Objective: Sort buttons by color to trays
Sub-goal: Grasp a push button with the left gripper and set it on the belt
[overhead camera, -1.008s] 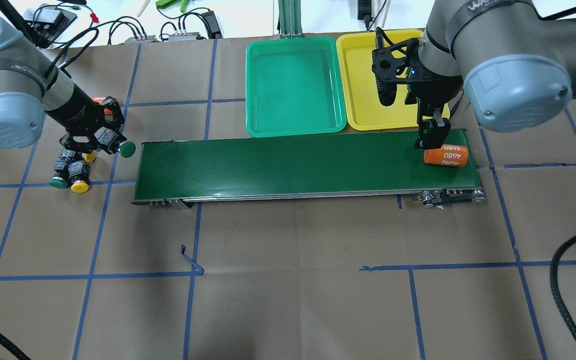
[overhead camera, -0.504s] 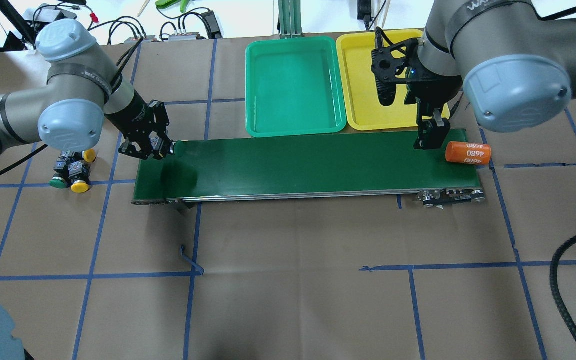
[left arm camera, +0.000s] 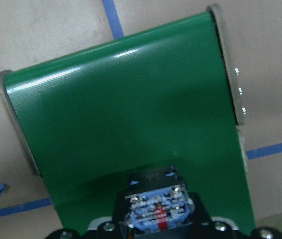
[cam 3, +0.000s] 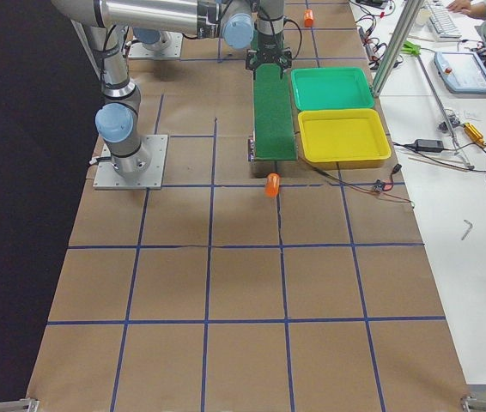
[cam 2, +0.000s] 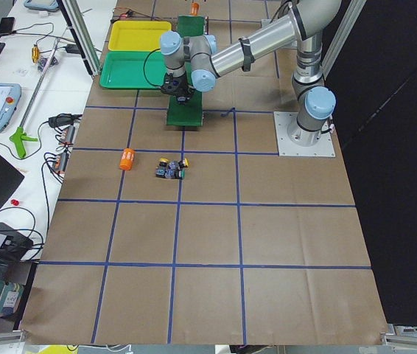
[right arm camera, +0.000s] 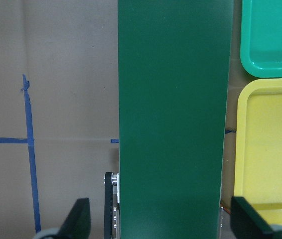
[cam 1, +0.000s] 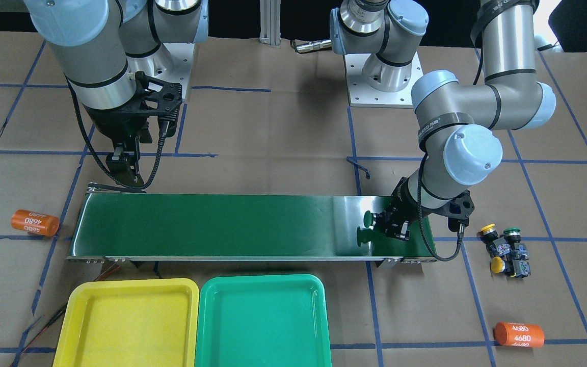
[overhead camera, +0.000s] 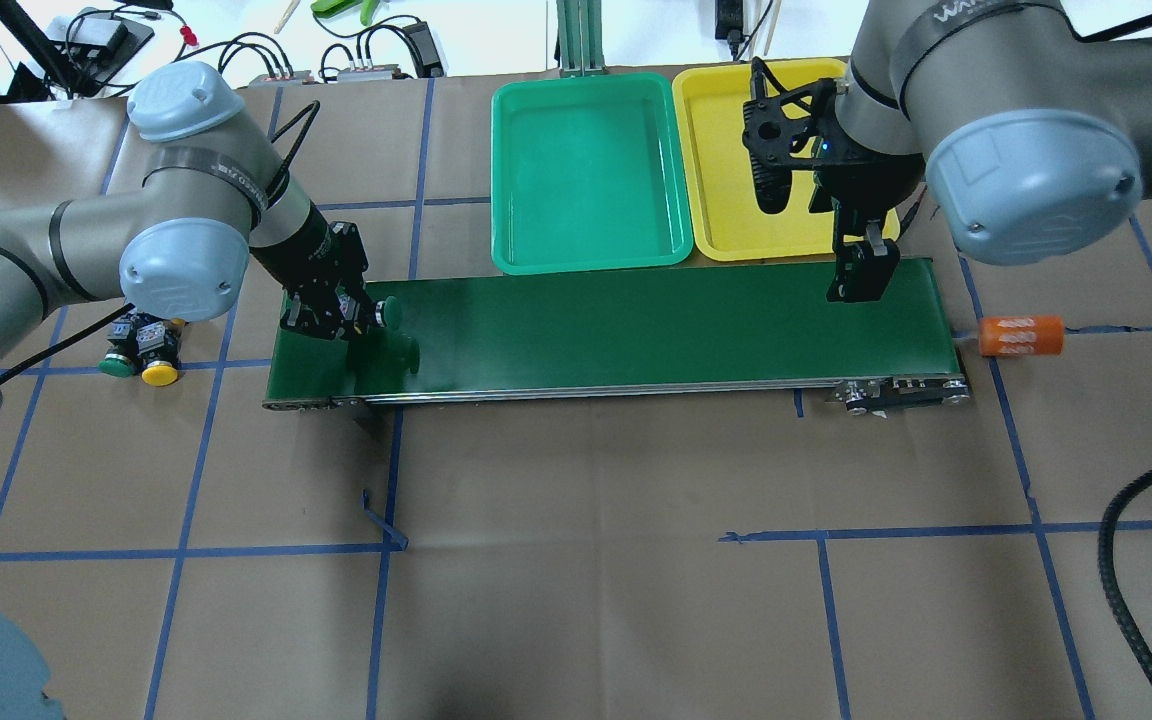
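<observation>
- Belt (overhead camera: 636, 320): middle stretch open between the two grippers.
- Left end: left gripper (overhead camera: 351, 320), clamped on green button (overhead camera: 392, 312), over it.
- Right end: right gripper (overhead camera: 864, 278), fingers spread, over it.
- Far edge: green tray (overhead camera: 501, 180) and yellow tray (overhead camera: 711, 235), just beside.
- Beyond right end: orange cylinder (overhead camera: 1021, 336).
- Beyond left end: clustered buttons (overhead camera: 141, 350).

One orange cylinder (cam 1: 34, 223) and the other orange cylinder (cam 1: 518, 334) each carry the printed number 4680.
</observation>
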Tool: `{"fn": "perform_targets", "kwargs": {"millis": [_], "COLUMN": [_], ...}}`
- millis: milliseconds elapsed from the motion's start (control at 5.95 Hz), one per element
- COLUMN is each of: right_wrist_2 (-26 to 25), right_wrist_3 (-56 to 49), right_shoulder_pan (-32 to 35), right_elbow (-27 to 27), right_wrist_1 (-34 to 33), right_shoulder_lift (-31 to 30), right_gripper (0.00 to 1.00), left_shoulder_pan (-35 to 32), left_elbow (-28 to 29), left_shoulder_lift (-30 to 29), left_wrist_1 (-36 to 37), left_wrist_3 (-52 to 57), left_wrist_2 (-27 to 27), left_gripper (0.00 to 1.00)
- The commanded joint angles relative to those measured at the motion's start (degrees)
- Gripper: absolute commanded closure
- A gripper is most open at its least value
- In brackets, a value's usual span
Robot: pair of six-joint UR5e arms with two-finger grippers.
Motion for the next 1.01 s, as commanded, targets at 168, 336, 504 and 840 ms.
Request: {"fn": "perform_targets", "kwargs": {"millis": [168,336,504,840], "right_wrist_2": [0.22,1.79,1.80,1.71], "right_wrist_3": [-0.07,-0.07,-0.07,0.02], "right_shoulder_pan": [0.09,0.09,0.09,0.00], "right_elbow": [-0.03,-0.12,-0.12,-0.12], "right_wrist_1": [0.37,0.37,0.37,0.28], "right_shoulder_lift": [0.24,0.24,0.24,0.33], "right_gripper": [0.00,0.00,0.00,0.00], "left_shoulder_pan": [-0.13,0.21,0.83,2.93], "left_elbow": [-0.74,0.22,1.01,1.54], "left_shoulder_lift": [-0.05,0.13,0.56,0.74], "left_wrist_1": [-0.04,-0.13,-0.04,0.05], "left_wrist_3": [0.67,4.33,16.38,38.55], "left_wrist_2": [0.35,0.61,0.96,14.14], "left_gripper": [0.02,0.01,0.01,0.01]}}
